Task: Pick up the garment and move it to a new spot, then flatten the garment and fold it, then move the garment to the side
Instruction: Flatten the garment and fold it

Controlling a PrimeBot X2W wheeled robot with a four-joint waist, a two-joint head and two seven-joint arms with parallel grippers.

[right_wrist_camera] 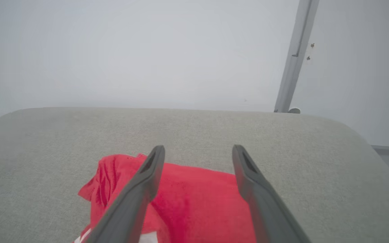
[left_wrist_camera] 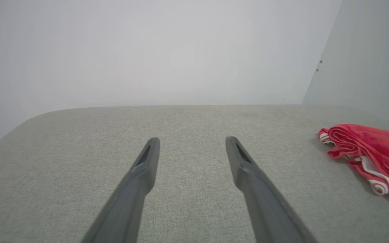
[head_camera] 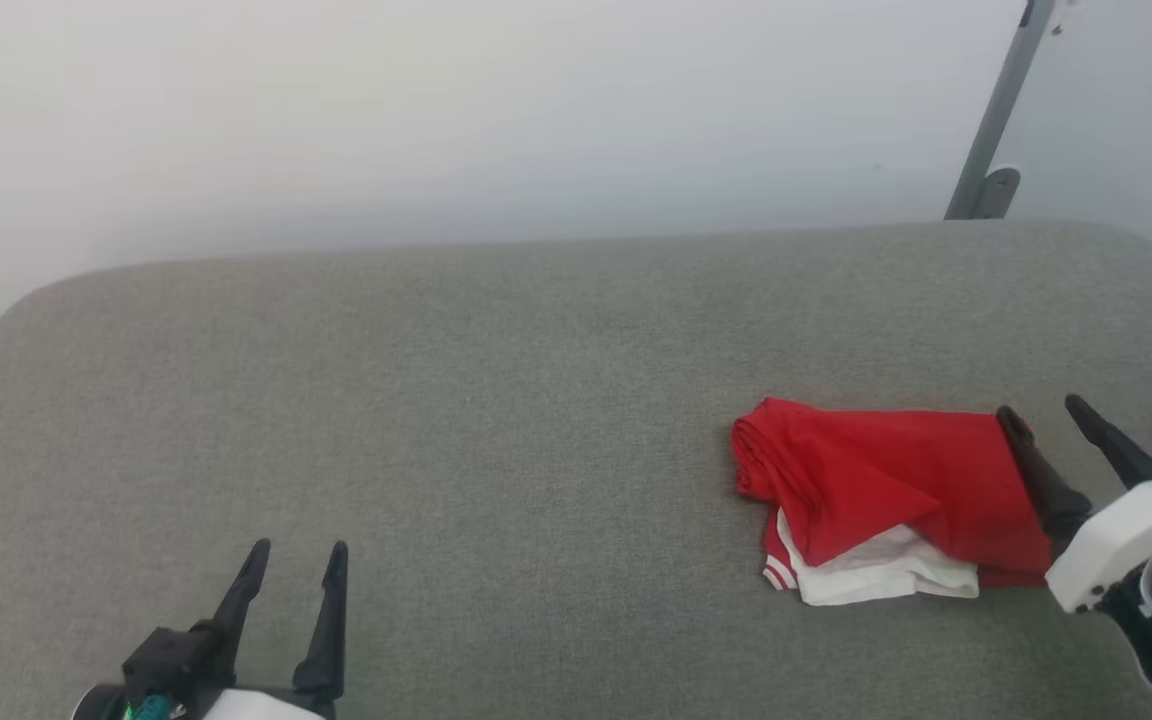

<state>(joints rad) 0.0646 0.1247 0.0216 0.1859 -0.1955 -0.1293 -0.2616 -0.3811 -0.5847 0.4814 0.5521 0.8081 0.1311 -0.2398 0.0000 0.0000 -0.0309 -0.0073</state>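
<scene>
Garment (head_camera: 871,480): folded red-and-white cloth, rumpled.

Garment (head_camera: 866,470) red, plain on the folds that show. Sleeve (head_camera: 886,575) white, trim (head_camera: 779,573) red-white striped (cuff edge). Counter (head_camera: 436,400) grey woven fabric, fine speckle. Wall (head_camera: 436,120) pale grey-white, pole (head_camera: 996,110) grey. Left gripper (head_camera: 300,547) and right gripper (head_camera: 1041,405) fingers black, casings white.

I can't see the garment (head_camera: 866,480) whole. Its folds bury the inner layers, and a finger of the right claw (head_camera: 1038,405) covers its right edge. The left wrist view crops it at the side, the right wrist view at the bottom.
</scene>
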